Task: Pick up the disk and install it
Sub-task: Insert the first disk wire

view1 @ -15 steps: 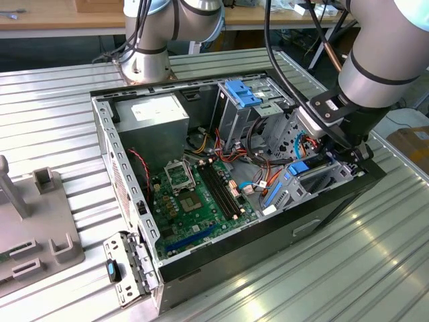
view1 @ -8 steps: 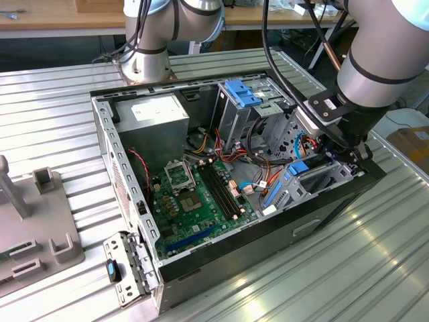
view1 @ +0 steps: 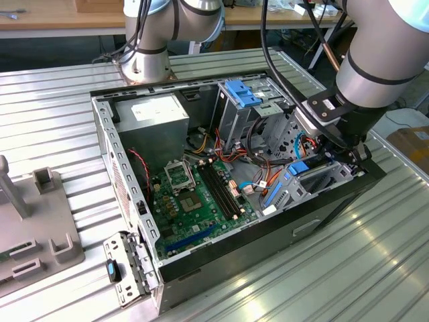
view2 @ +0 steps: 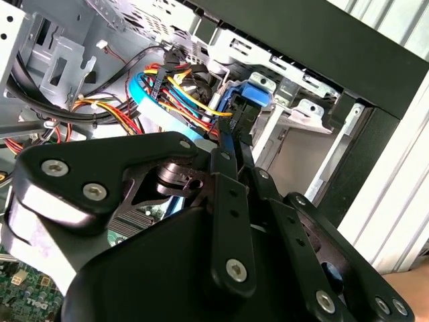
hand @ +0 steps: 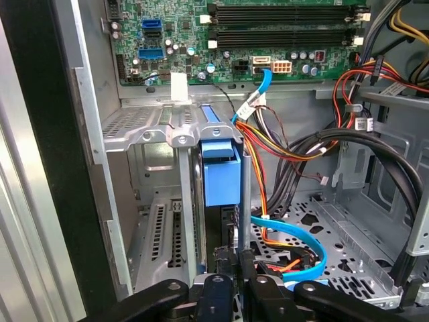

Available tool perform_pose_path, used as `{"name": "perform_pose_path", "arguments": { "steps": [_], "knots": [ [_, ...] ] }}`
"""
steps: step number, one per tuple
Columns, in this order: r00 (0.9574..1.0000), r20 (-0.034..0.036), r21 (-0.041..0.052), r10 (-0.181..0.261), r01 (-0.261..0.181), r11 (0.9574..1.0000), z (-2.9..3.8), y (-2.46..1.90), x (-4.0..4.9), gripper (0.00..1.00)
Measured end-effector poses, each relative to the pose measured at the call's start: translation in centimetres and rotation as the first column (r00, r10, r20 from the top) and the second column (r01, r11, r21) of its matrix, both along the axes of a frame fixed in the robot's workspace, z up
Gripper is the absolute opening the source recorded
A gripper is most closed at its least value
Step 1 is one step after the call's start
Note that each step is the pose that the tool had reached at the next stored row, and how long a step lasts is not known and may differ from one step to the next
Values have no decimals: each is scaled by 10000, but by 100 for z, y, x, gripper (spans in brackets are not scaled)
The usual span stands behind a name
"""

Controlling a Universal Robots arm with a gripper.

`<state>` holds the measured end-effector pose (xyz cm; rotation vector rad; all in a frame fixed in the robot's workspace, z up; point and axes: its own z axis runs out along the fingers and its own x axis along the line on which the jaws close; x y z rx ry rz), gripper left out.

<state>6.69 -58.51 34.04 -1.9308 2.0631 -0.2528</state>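
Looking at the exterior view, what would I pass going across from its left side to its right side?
Grey fixture block → loose metal bracket at the case's corner → green motherboard → blue latch piece on the drive cage → gripper down in the open computer case.

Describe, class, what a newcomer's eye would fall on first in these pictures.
First, the open computer case on the ribbed metal table, its green motherboard exposed. Next, the robot's hand low inside the case at the exterior view's right, by the metal drive cage, where the blue-framed disk stands upright.
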Motion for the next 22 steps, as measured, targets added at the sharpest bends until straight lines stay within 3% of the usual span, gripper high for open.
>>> {"name": "perform_pose_path", "arguments": {
  "steps": [22],
  "knots": [
    [10000, -1, -1, -3, 3, 10000, -24, 21, 0, 16]
  ]
}}
